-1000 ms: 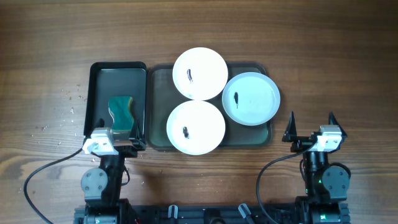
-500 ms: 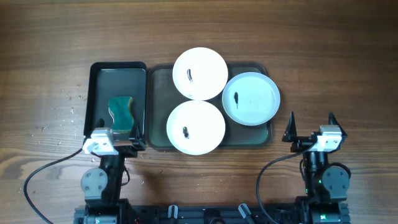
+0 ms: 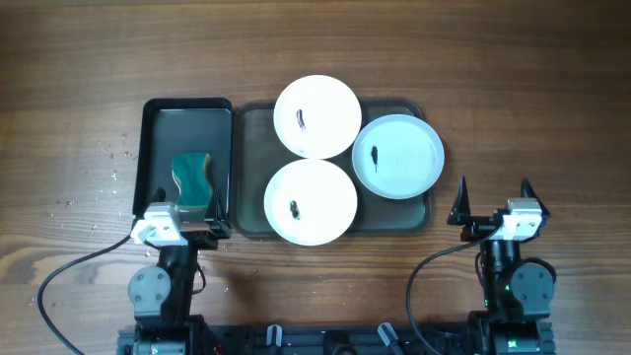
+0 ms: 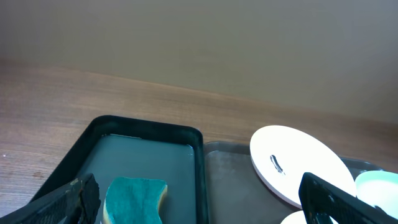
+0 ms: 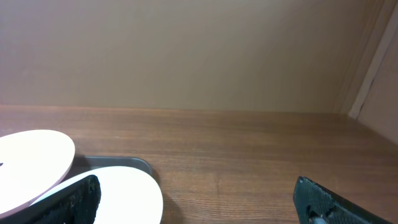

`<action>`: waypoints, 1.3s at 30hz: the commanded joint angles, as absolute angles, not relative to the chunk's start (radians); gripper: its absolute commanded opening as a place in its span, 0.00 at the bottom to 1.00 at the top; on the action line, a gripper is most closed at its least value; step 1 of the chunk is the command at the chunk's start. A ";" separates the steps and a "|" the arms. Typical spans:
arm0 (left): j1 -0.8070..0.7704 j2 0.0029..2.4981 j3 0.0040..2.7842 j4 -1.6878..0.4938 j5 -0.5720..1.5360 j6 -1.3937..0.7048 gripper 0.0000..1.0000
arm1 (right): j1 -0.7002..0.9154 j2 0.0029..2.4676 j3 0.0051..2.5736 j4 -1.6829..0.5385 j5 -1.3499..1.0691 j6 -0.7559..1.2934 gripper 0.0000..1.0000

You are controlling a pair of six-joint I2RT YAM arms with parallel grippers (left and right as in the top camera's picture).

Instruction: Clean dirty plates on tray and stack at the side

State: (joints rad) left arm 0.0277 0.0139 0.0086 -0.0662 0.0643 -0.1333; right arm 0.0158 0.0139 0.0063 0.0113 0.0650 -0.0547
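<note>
From overhead, the tray (image 3: 254, 148) lies mid-table with three plates on it. The far plate (image 3: 316, 116) sits over its far edge, the near plate (image 3: 311, 201) at its near edge, and the right plate (image 3: 398, 156) overhangs its right edge. Each bears a dark smear and no stack stands beside the tray, so I judge nothing cleaned yet — all the wiping and stacking is left. A sponge (image 3: 192, 176) lies in the black tray (image 3: 148, 138) against the tray's left edge. The left gripper (image 3: 189, 212) hangs over the black tray's near edge. The right gripper (image 3: 493, 197) is off the tray's near right corner, jaws apart.

In the left wrist view the jaws stand wide and empty — the sponge (image 4: 135, 198) is below them and the smeared far plate (image 4: 298, 165) to the right.

In the right wrist view the jaws are spread, with nothing between them, and two plate rims show at the left.
</note>
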 commanded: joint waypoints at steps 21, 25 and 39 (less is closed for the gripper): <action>0.023 0.018 0.043 -0.126 0.057 -0.274 1.00 | 0.014 0.018 0.006 0.014 0.082 -0.064 1.00; 0.024 0.066 0.138 -0.207 0.048 -0.273 1.00 | 0.014 0.018 0.006 0.014 0.082 -0.064 1.00; 0.024 0.649 0.772 -0.554 0.044 -0.269 1.00 | 0.014 0.018 0.006 0.014 0.082 -0.064 1.00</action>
State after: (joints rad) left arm 0.0277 0.4969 0.5983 -0.4690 0.0494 -0.2623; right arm 0.0158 0.0158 0.0063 0.0113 0.0650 -0.0547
